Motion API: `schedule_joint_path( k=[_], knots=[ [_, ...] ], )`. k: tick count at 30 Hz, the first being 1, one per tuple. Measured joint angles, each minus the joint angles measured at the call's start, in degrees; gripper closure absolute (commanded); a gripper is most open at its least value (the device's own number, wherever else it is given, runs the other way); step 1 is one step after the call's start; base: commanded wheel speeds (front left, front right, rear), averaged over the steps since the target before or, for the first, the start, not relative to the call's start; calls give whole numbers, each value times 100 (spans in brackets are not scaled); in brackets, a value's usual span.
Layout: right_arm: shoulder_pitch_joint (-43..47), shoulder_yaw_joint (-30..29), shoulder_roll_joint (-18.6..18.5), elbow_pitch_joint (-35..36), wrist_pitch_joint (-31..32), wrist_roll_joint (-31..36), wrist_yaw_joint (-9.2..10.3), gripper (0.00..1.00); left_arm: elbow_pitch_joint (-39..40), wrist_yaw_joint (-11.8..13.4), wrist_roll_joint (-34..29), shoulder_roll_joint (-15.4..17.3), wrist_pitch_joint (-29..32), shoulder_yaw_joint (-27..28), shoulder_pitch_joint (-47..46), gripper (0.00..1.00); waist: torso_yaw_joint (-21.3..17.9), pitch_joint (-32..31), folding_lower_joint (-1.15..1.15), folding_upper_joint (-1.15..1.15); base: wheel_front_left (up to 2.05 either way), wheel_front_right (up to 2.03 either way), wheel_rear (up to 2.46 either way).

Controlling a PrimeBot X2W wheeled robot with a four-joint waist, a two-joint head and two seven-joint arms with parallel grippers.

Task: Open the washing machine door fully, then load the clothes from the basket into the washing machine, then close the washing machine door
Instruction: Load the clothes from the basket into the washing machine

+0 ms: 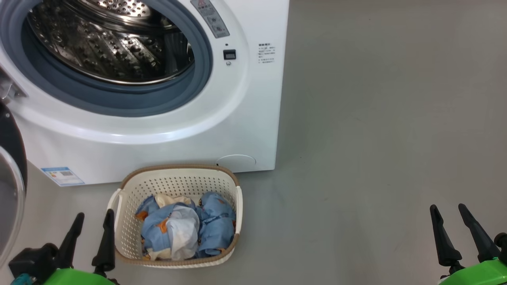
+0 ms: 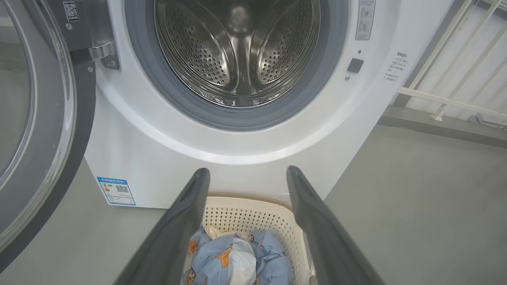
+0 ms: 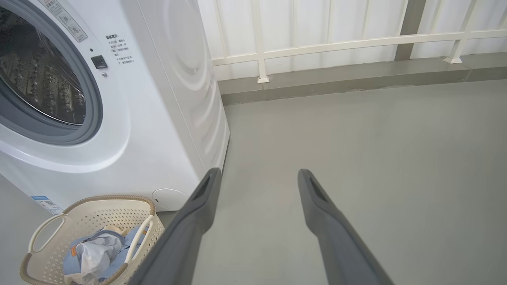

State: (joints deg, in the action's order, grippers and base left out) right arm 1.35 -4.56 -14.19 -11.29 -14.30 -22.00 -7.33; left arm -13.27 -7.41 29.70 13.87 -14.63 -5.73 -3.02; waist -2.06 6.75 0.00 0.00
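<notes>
The white washing machine (image 1: 158,134) stands at the upper left with its steel drum (image 1: 111,39) exposed inside the grey-blue ring. Its door (image 1: 10,186) is swung open at the far left edge; the left wrist view shows the door (image 2: 35,118) with its black rim and glass. Before the machine on the floor sits the cream basket (image 1: 130,221) holding the light blue clothes (image 1: 186,229). My left gripper (image 1: 94,217) is open just left of the basket, nothing between its fingers. My right gripper (image 1: 449,209) is open at the lower right over bare floor.
Grey floor (image 1: 376,138) stretches to the right of the machine. A white railing (image 3: 336,43) on a low kerb runs behind it. A blue label sticker (image 1: 62,175) marks the machine's lower left front.
</notes>
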Motion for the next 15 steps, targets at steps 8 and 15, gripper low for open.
schedule_joint_path(
  k=[8,15],
  knots=[
    [-33,-2,10,0,0,0,0,0,-18,0,38,7,0,1,-119,0,-15,41,0,0,77,-133,56],
    [-43,-3,40,0,0,0,0,0,-25,0,47,8,0,3,-157,0,-25,55,0,0,78,-134,56]
  ],
)
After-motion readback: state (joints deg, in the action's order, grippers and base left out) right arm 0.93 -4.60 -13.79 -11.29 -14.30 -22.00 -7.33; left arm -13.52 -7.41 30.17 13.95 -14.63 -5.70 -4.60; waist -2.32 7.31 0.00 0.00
